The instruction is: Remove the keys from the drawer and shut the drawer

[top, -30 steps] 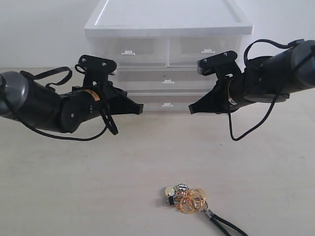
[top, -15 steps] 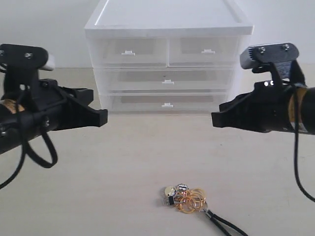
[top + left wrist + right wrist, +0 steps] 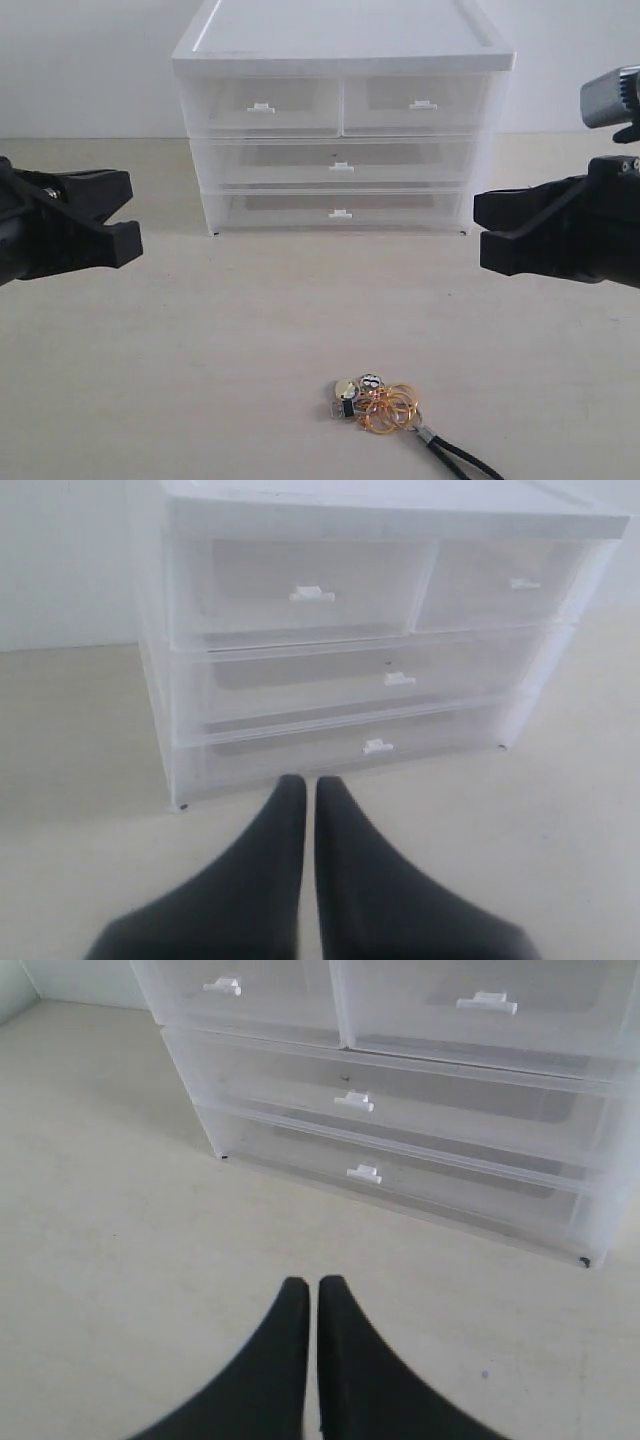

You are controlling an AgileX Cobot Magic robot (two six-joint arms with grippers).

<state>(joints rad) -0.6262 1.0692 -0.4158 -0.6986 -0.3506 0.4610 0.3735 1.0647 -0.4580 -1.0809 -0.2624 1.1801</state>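
Note:
The keys (image 3: 375, 402), gold rings with small silver pieces and a dark strap, lie on the table near the front edge, in front of the drawer unit. The drawer (image 3: 340, 211), lowest tier with a white tab handle, sits pushed in flush; it also shows as the drawer (image 3: 377, 746) and the drawer (image 3: 364, 1173) in the wrist views. My left gripper (image 3: 128, 215) hovers at the far left, shut and empty. My right gripper (image 3: 480, 232) hovers at the far right, shut and empty. Left gripper (image 3: 303, 782) and right gripper (image 3: 306, 1284) both point toward the unit.
The white four-drawer unit (image 3: 340, 50) stands at the back centre against a pale wall, with all drawers pushed in. Bare beige tabletop (image 3: 250, 330) lies between the two grippers and around the keys.
Both arms have drawn back from the drawer front, the left one out to the left and the right one out to the right. Keys and drawers have not moved.

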